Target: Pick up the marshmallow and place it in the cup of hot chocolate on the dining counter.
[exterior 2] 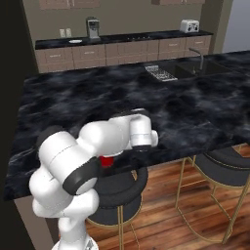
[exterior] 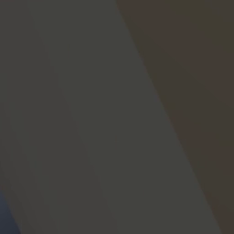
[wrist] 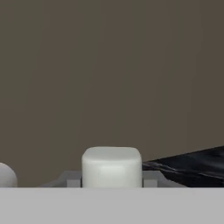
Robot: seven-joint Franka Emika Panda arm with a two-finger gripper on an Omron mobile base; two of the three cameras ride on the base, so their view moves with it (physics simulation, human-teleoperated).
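Note:
In the hand view the marshmallow (wrist: pixel 111 167), a small off-white block with rounded edges, sits right between my two grey fingertips (wrist: pixel 70 179). My gripper (wrist: pixel 111 180) is shut on it. Behind it is a plain brown wall, with a wedge of the black marbled dining counter (wrist: pixel 192 168) at the right. In the right base view my arm is folded low over the near edge of the dining counter (exterior 2: pixel 146 97) and hides the hand. A small red thing (exterior 2: pixel 106 161), perhaps the cup, peeks out under the forearm.
Black bar stools with gold legs (exterior 2: pixel 222 168) stand in front of the counter. A sink with a tap (exterior 2: pixel 193 63) is set in its far right. The back counter holds a coffee machine (exterior 2: pixel 93 27) and a toaster (exterior 2: pixel 189 25). The left base view is dark and blurred.

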